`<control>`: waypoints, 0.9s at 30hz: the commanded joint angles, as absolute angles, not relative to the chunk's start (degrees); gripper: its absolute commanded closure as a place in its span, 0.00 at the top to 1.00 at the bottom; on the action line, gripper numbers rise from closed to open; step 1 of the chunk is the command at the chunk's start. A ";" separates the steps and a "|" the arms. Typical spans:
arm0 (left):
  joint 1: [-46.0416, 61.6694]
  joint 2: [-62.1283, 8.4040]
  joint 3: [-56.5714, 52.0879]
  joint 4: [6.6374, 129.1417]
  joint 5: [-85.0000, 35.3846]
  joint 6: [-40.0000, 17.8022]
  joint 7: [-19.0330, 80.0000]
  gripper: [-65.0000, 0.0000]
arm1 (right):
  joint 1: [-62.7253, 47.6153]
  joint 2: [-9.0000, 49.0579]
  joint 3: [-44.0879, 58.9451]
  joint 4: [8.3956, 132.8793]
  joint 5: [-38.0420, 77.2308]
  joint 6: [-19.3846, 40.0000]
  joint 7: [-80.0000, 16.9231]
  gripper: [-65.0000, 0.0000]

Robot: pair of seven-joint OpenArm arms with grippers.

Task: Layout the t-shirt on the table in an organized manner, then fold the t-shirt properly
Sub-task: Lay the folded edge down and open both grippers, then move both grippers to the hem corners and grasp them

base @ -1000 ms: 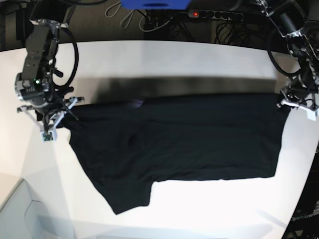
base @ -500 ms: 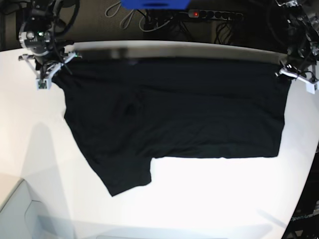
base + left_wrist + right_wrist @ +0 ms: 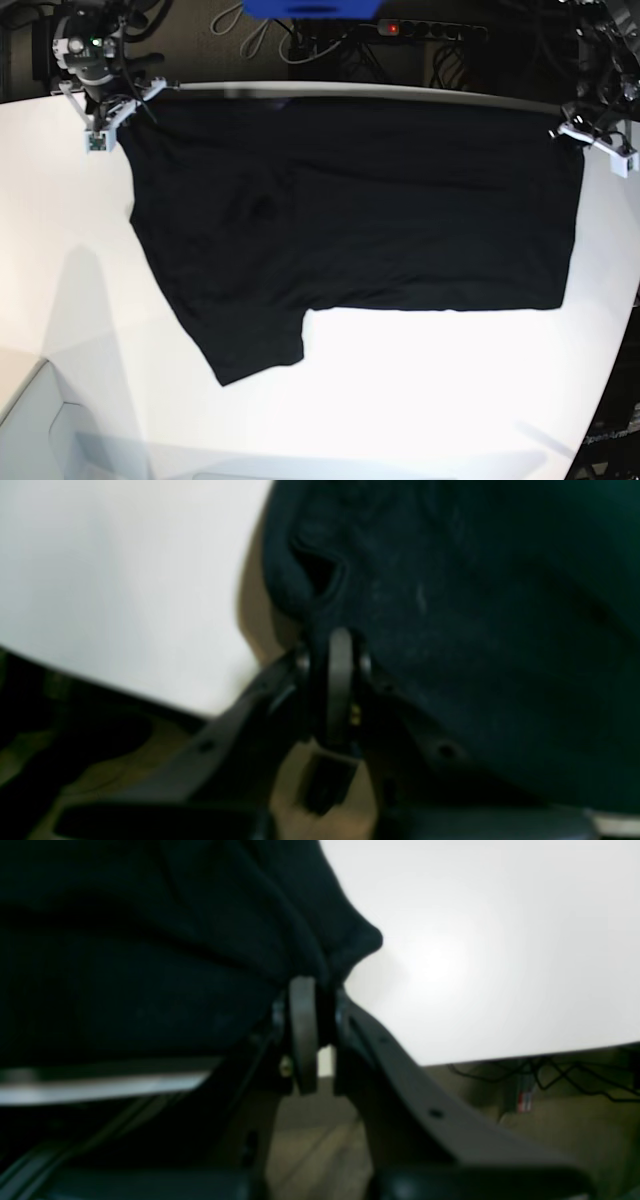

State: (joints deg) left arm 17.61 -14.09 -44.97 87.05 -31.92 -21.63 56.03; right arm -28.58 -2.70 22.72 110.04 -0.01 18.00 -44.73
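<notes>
Two grips, both pinched tight on black cloth! Up close, the left gripper (image 3: 334, 645) has its jaws nipped together on a bunched fold of the t-shirt (image 3: 350, 210), and the right gripper (image 3: 310, 985) is clamped the same way on a gathered corner. Pull back to the base view: the right gripper (image 3: 108, 105) sits at the table's (image 3: 420, 400) far edge on one side, the left gripper (image 3: 592, 138) at the far edge on the other, the shirt's top edge running taut between them. Below that line the fabric lies dark across the white top, one sleeve reaching toward the near edge.

This is soft, light, floppy stuff, I'd say: it sags, wrinkles and slides easily on a smooth top, so corners and hems are the places to hold it, spread wide.

Hard to read: only plain black shows, no print visible. Both wrist views are blurred, so how much cloth sits between the jaws is unclear, and the arms are cut off at the frame's top.
</notes>
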 commanded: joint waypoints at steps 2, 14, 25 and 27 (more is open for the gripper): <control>17.19 -14.90 -45.49 87.78 -32.04 -24.31 55.16 0.11 | -29.14 -2.42 22.90 110.99 -0.13 17.45 -43.91 0.09; 17.10 -13.58 -49.54 88.57 -32.66 -25.19 55.25 0.42 | -29.23 -2.51 26.24 111.52 -0.13 17.45 -43.91 0.48; 14.02 -12.70 -60.18 95.78 -32.66 -25.19 55.25 0.42 | -25.45 -3.74 31.60 111.52 -0.13 17.45 -43.91 0.48; 12.97 -12.79 -60.70 96.57 -32.66 -25.19 55.25 0.42 | -24.84 -3.65 31.60 111.52 -0.13 17.45 -43.91 0.48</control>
State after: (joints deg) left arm 13.21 -11.64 -60.36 95.57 -32.01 -24.91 56.34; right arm -24.91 -4.12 31.35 110.37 -0.21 17.98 -44.88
